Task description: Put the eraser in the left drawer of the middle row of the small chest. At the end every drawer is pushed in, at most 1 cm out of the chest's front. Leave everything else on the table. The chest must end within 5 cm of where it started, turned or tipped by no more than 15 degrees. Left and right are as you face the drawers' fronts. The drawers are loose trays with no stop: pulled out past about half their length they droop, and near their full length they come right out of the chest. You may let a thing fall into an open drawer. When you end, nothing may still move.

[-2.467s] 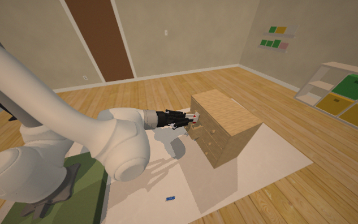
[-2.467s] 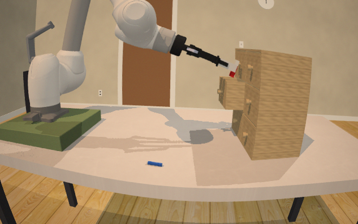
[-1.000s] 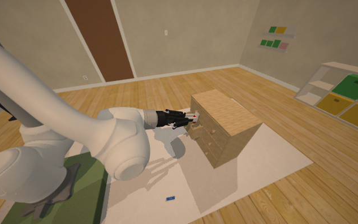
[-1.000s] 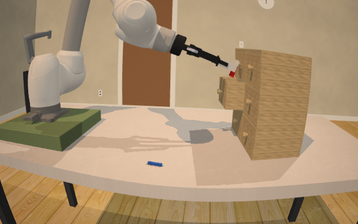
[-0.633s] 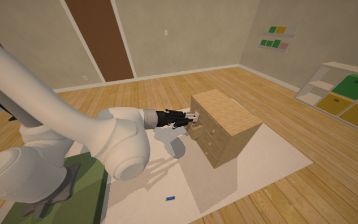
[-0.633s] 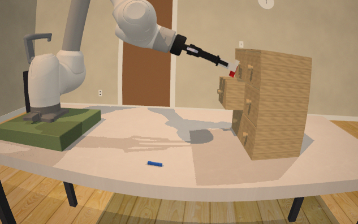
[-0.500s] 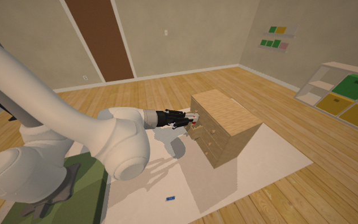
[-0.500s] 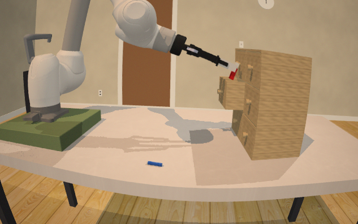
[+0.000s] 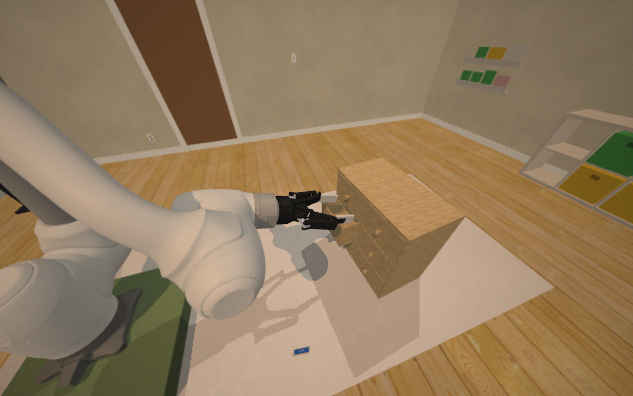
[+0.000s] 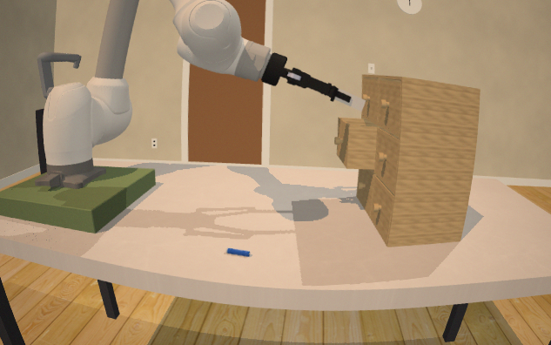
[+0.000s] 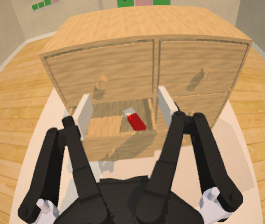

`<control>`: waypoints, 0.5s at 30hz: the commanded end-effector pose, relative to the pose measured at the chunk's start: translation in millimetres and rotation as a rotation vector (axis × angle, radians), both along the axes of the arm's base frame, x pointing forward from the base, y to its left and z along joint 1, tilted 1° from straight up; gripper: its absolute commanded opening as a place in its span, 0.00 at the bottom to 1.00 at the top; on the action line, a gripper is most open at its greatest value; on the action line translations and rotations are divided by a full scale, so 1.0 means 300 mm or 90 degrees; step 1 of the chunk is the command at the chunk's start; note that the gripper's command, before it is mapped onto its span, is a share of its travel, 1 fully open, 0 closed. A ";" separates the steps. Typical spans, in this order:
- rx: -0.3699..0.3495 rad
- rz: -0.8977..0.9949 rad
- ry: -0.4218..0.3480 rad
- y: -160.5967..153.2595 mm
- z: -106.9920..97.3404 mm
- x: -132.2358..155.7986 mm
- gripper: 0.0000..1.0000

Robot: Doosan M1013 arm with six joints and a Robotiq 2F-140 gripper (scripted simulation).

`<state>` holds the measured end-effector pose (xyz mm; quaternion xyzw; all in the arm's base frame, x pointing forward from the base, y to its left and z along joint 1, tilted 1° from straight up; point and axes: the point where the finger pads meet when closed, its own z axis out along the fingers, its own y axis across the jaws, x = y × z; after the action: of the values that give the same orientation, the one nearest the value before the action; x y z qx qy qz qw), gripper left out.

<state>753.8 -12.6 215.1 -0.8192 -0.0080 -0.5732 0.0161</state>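
Note:
The small chest stands upright. The left drawer of its middle row is pulled partly out; the other drawers in view look shut. The eraser, red with a white end, shows inside the outline of the open drawer in the wrist view, tilted; whether it lies at rest on the drawer's floor I cannot tell. It is hidden in the top and exterior views. My gripper is open above the open drawer, in front of the upper left drawer, with nothing between its fingertips.
A small blue cylinder-like piece lies on the white table, away from the chest. The arm's base stands on a green block. Round knobs stick out from the drawer fronts.

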 end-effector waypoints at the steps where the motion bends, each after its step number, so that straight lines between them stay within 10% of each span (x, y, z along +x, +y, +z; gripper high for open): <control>1: -0.001 0.000 -0.001 0.003 0.009 0.004 1.00; 15: -0.001 0.000 -0.001 0.002 0.011 -0.030 1.00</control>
<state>751.8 -12.3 217.9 -0.8183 -0.0082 -0.5745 0.0159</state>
